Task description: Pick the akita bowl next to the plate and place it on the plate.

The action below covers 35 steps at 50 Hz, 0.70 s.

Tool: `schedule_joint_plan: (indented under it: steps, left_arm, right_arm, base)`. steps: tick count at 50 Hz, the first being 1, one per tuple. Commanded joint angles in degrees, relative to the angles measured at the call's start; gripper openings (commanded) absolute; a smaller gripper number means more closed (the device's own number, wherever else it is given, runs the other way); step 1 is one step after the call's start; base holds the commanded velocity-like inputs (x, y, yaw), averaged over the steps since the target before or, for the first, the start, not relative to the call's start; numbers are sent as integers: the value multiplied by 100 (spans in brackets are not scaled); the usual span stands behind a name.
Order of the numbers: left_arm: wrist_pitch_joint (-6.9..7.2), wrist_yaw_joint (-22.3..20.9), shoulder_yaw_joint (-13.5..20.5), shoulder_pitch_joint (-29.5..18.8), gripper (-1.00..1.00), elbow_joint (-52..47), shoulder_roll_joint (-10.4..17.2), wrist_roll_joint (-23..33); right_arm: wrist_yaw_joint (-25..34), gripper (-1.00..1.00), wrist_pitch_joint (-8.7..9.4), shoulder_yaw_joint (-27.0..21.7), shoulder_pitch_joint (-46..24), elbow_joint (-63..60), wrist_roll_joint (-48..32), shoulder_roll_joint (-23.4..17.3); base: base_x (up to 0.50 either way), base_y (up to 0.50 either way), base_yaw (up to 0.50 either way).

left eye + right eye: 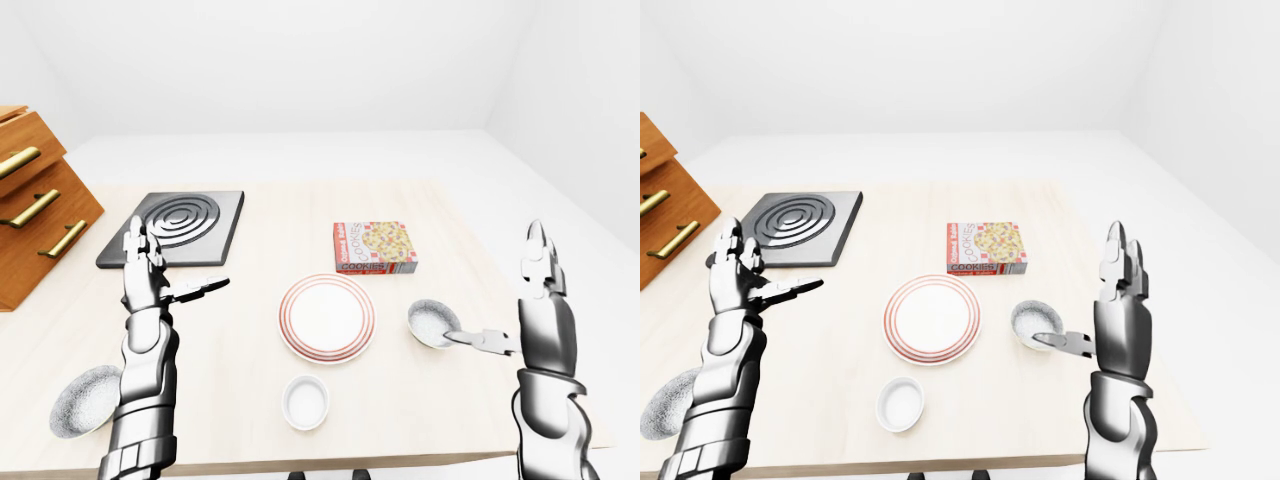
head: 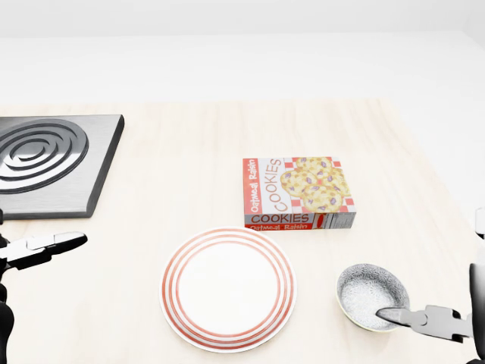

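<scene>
The akita bowl, grey and speckled, sits on the table just right of the red-ringed white plate. My right hand stands open to the right of the bowl, fingers pointing up. Its thumb reaches left, and its tip lies at the bowl's right rim. Nothing is held in it. My left hand hovers open and empty over the table's left part, well left of the plate.
A cookies box lies above the plate and bowl. A metal stove burner is at the left. A small white bowl sits below the plate, and another grey bowl lies near the lower left. A wooden drawer cabinet stands at far left.
</scene>
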Motion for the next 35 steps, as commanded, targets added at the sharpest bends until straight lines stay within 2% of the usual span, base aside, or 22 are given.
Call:
schedule_joint_plan:
  steps: [1,9,10,14,19,35]
  left_arm:
    - [0,14,-17,-24,100,74,5,-5]
    - [0,21,-24,-21,100,72,-5,-1]
    - [0,13,-25,-29,100,123,-6,-1]
    - [0,22,-27,17,100,5,-17,-7]
    - [0,24,-22,15,100,-23,-25,-9]
    - [0,32,-24,3,100,-28,-31,-11]
  right_arm:
    - [-915,100,0,-245,143,695,-1152,-128]
    - [-1103,100,0,-139,240,892,-1377,-109]
    - [-1408,100,0,-15,278,1192,-1695,-130]
    - [-1906,100,0,164,332,1590,-2191,-202]
    - [-2177,100,0,437,456,1810,-2508,-232]
    - [-2304,100,0,708,528,2019,-2599,-357]
  base:
    - [0,0,0]
    - [0,0,0]
    - [0,0,0]
    - [0,0,0]
    - [0,0,0]
    - [0,0,0]
